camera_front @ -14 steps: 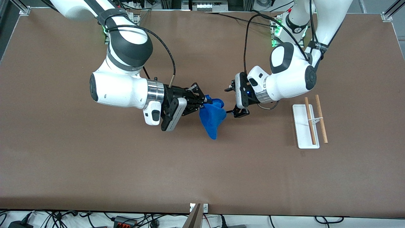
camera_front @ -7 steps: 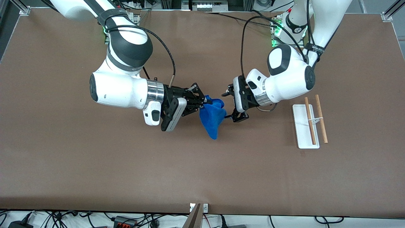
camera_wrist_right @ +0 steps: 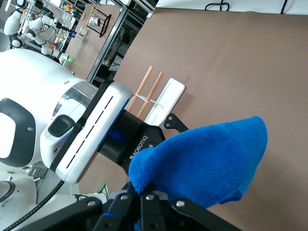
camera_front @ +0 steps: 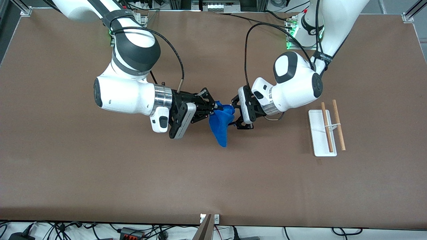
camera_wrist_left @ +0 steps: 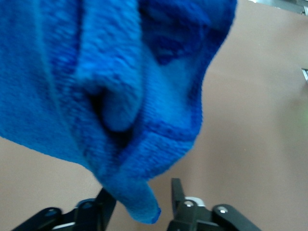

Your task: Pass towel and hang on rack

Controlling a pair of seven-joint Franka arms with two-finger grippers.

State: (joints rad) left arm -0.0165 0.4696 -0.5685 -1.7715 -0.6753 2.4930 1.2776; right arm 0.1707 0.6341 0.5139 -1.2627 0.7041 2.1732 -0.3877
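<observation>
Towel (camera_front: 221,125), blue and bunched, hangs in the air over the middle of the table (camera_front: 66,173), pinched at its upper corner by the right gripper (camera_front: 217,107), whose fingers are clamped together on the cloth; the right wrist view shows the fabric (camera_wrist_right: 202,163) bulging out just above those closed fingertips. The left gripper (camera_front: 235,112) is at the towel's other edge, over the same central stretch, with its fingers spread apart on either side of the hanging cloth; in the left wrist view the towel (camera_wrist_left: 120,96) fills the space ahead of the two parted fingers (camera_wrist_left: 179,192), and nothing is gripped there yet. The rack (camera_front: 325,128) stands toward the left arm's end of the table, well apart from the towel, both rods bare. By my reading, the lift is done and the handover is just starting: the left gripper has yet to close, the right to release, and the carry and hanging are all left.
</observation>
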